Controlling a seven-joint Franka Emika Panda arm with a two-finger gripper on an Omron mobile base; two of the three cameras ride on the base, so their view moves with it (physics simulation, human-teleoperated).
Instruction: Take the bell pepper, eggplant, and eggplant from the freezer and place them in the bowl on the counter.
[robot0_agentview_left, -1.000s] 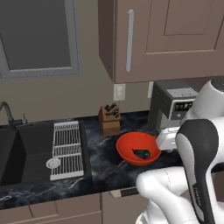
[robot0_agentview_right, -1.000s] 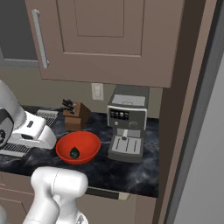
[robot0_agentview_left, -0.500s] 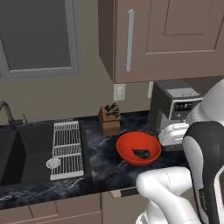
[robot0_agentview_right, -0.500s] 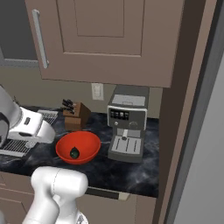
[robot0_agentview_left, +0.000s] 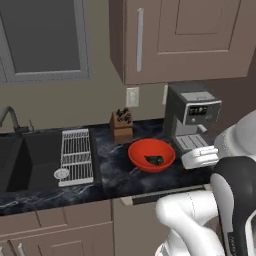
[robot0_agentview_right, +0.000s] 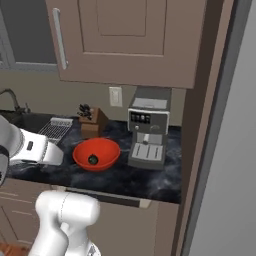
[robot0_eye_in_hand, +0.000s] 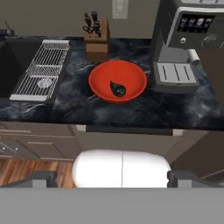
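Pincer tips stand wide apart at the bottom corners of the hand view, with nothing between them. Over the last second the white hand has drawn back from the red-orange bowl, sliding rightward in the left base view to the lower right, in front of the coffee machine. One dark vegetable, likely an eggplant, lies inside the bowl on the black table, so one drop looks done and no more items are in sight. The freezer fills the right edge of the right base view. The arm sits folded low, its hand looking down over the table edge.
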